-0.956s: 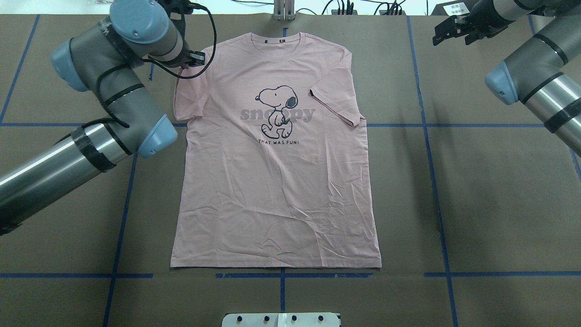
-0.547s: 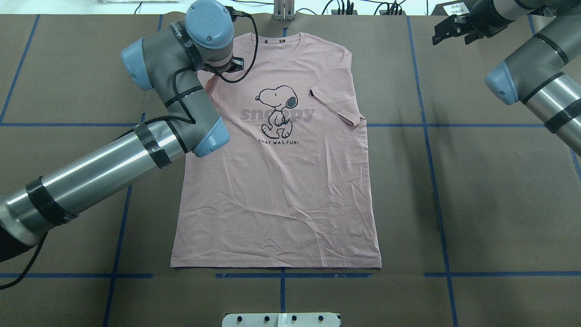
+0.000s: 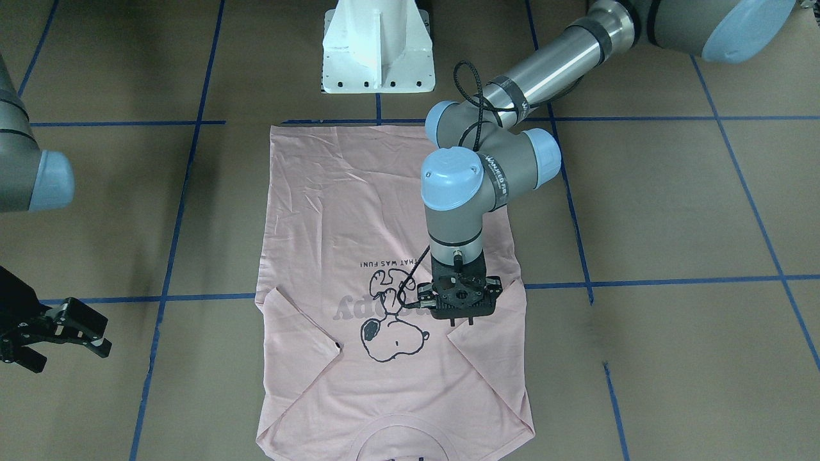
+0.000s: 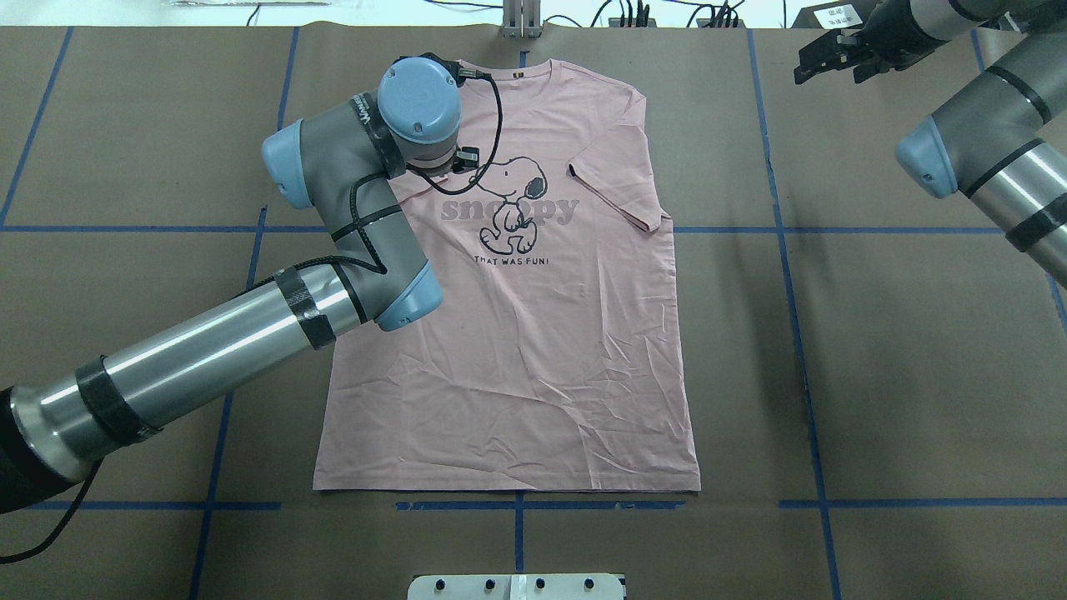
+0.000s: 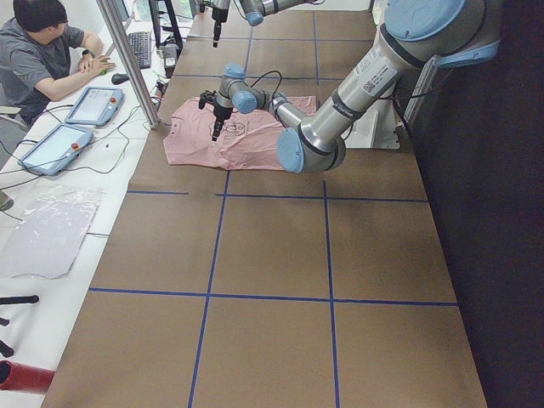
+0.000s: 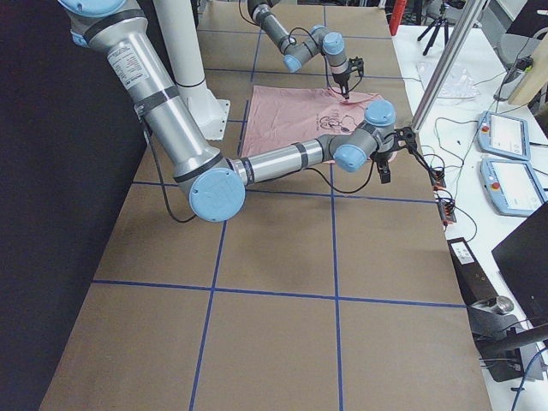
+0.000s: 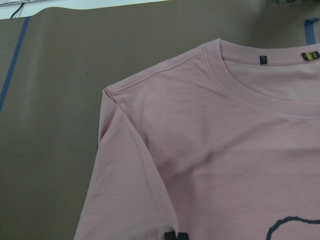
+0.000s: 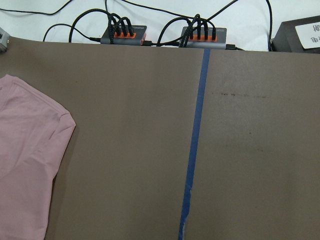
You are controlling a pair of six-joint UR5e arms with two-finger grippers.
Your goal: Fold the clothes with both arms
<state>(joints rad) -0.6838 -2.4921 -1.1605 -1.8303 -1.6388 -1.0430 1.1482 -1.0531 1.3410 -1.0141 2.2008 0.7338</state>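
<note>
- Front view: the pink T-shirt [image 3: 333, 205] lies flat on the brown table [image 3: 672, 211]. Its Snoopy print [image 3: 391, 320] faces up and its collar points to 6 o'clock. Both sleeves [image 3: 301, 330] are folded in over the chest. The left gripper [image 3: 461, 320] points down at the print's 3 o'clock side. The right gripper [image 3: 64, 342] is off the shirt at 8 o'clock, with its fingers spread apart. A white pedestal [image 3: 378, 51] stands at 12 o'clock.
- Overhead view: the left arm [image 4: 208, 358] comes in from 8 o'clock and hides the shirt's 10 o'clock corner. The right gripper hangs over bare table at 1 o'clock.
- Left side view: the shirt lies far off at 12 o'clock. A person [image 5: 42, 59] sits at a desk at 10 o'clock.
- Right side view: the near arm's gripper hangs by the shirt's collar end.
- Left wrist view: two black fingertips [image 7: 170, 236] sit close together at 6 o'clock, letting go of the folded sleeve [image 7: 125, 190].
- Right wrist view: a bit of shirt shows at 9 o'clock. Power strips [image 8: 125, 34] sit at 12 o'clock.
</note>
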